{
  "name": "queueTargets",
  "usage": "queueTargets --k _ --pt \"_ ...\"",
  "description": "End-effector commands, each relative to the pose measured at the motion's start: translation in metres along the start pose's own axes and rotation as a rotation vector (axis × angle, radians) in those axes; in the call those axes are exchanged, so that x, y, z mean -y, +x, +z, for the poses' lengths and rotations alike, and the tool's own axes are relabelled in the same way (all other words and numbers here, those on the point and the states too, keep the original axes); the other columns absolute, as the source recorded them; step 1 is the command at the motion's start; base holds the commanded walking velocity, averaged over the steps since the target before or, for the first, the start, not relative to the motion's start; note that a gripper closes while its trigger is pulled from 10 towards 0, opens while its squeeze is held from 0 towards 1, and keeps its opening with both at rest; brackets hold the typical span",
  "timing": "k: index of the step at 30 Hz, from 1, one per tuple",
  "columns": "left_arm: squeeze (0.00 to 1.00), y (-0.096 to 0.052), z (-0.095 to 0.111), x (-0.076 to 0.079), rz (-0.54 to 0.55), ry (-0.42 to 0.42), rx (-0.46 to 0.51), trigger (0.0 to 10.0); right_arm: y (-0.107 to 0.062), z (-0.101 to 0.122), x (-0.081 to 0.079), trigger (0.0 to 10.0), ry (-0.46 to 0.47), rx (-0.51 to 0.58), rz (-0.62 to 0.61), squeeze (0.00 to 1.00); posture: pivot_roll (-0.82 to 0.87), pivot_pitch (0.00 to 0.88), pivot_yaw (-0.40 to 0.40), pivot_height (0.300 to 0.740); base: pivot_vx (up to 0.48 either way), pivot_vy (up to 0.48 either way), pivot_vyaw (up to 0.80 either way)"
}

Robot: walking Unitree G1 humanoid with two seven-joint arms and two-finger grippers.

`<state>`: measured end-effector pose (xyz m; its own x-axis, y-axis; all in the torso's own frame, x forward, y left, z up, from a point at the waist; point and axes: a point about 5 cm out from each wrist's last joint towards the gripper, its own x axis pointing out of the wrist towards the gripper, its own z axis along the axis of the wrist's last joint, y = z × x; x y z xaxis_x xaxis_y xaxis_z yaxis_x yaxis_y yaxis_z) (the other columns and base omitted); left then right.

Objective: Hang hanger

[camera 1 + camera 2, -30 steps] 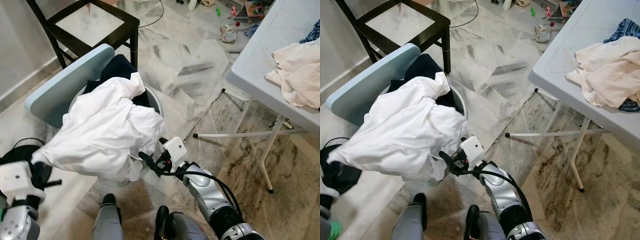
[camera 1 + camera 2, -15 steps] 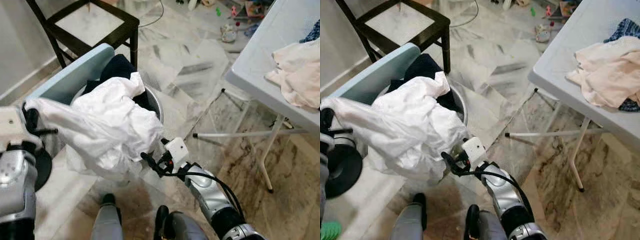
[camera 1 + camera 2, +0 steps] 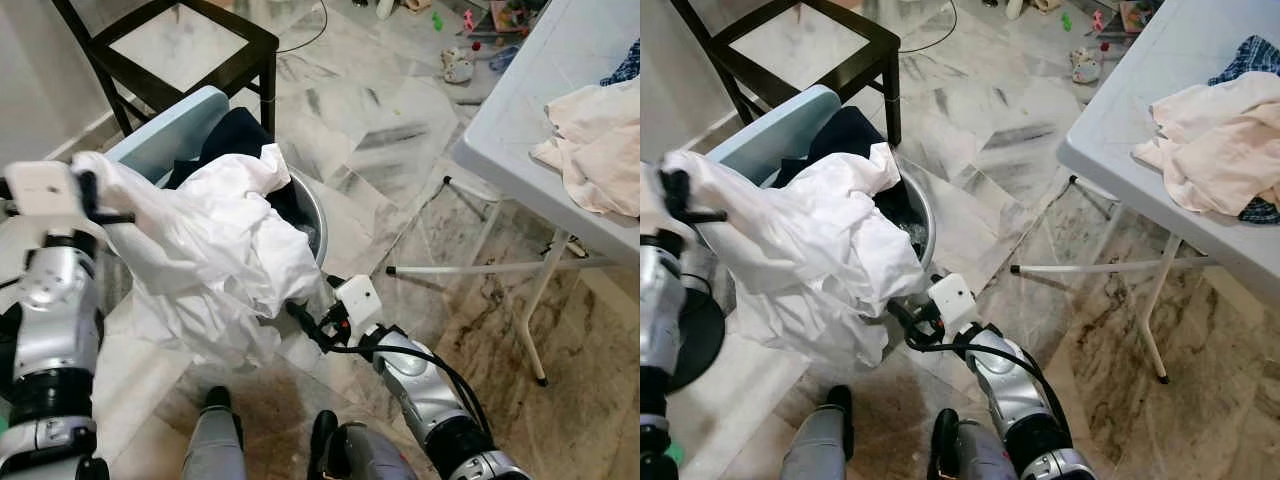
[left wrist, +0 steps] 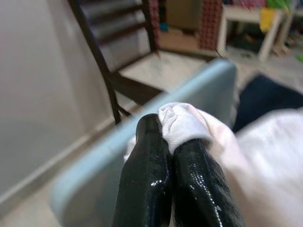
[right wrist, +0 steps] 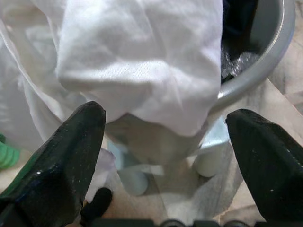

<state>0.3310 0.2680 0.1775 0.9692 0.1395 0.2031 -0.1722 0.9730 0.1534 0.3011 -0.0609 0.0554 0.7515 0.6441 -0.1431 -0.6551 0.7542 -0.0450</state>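
White cotton, a large crumpled garment [image 3: 215,255], spills out of the round metal basin [image 3: 920,215] and is drawn up and out to the robot's left; the left gripper [image 4: 163,151] has its two black fingers pressed together on a bunched corner of that cloth, lifted above the basin's rim beside the pale blue board [image 3: 165,135] that leans on the basin; the right gripper [image 5: 165,127] hovers low at the near side of the basin, fingers spread wide and holding nothing, the hanging fold of the garment just beyond them. No hanger can be made out anywhere around the basin, so where the task's own thing lies cannot be told; the step in hand looks like getting the garment clear of the basin first. To do it well, the left arm should raise the corner high enough that the cloth hangs free of the dark clothing [image 3: 235,135] beneath it in the basin, not dragging that out too; the right gripper would do best to close on the lower hem just past the basin's rim, catching cloth only and not the metal edge; a second grip well apart from the first would spread the garment. The folding table [image 3: 520,110], well beyond the basin on the robot's right, carries other laundry [image 3: 595,145].
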Motion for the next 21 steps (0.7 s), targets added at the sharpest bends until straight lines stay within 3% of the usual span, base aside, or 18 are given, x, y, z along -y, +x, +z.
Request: queueTargets --k 1,5,6,7,8,9,11,14,18,19,21 --pt "0.0 -0.008 -0.02 0.009 -0.04 0.007 -0.079 10.0 -0.007 -0.007 0.001 10.0 0.01 -0.012 -0.022 0.0 0.28 0.34 -0.157 0.74 0.0 0.0 0.0" --pt "0.0 -0.019 -0.031 0.027 -0.121 -0.019 -0.1 10.0 -0.007 -0.008 0.0 10.0 0.011 -0.012 -0.023 0.0 0.28 0.34 -0.158 0.74 0.0 0.0 0.0" --pt "1.0 -0.024 -0.034 0.037 -0.165 -0.027 -0.106 10.0 -0.007 -0.007 0.0 10.0 0.01 -0.013 -0.023 0.0 0.28 0.339 -0.16 0.74 0.0 0.0 0.0" --pt "1.0 -0.024 -0.034 0.037 -0.165 -0.027 -0.106 10.0 -0.007 -0.007 0.0 10.0 0.01 -0.013 -0.023 0.0 0.28 0.339 -0.16 0.74 0.0 0.0 0.0" --pt "1.0 -0.037 -0.042 0.059 -0.284 -0.049 -0.14 10.0 -0.006 -0.007 0.0 10.0 0.009 -0.012 -0.022 0.0 0.28 0.339 -0.163 0.74 0.0 0.0 0.0" --pt "1.0 -0.045 -0.045 0.069 -0.342 -0.046 -0.154 10.0 -0.006 -0.007 0.0 10.0 0.007 -0.012 -0.022 0.0 0.28 0.34 -0.162 0.74 0.0 0.0 0.0" --pt "1.0 -0.05 -0.047 0.075 -0.374 -0.042 -0.163 10.0 -0.006 -0.006 0.0 10.0 0.006 -0.012 -0.022 0.0 0.28 0.34 -0.163 0.74 0.0 0.0 0.0" --pt "1.0 -0.073 -0.049 0.091 -0.53 0.02 -0.196 10.0 -0.007 -0.006 0.003 10.0 0.003 -0.014 -0.029 0.0 0.27 0.337 -0.164 0.74 0.0 0.0 0.0" --pt "1.0 -0.086 -0.046 0.09 -0.579 0.076 -0.204 10.0 -0.008 -0.007 0.005 10.0 0.001 -0.017 -0.033 0.0 0.28 0.338 -0.164 0.74 0.0 0.0 0.0" --pt "1.0 -0.084 -0.031 0.079 -0.49 0.119 -0.116 10.0 -0.008 -0.007 0.004 10.0 0.001 -0.018 -0.033 0.0 0.28 0.339 -0.163 0.74 0.0 0.0 0.0" --pt "1.0 -0.082 -0.024 0.074 -0.447 0.14 -0.07 10.0 -0.008 -0.008 0.004 10.0 0.001 -0.019 -0.033 0.0 0.28 0.339 -0.163 0.74 0.0 0.0 0.0"
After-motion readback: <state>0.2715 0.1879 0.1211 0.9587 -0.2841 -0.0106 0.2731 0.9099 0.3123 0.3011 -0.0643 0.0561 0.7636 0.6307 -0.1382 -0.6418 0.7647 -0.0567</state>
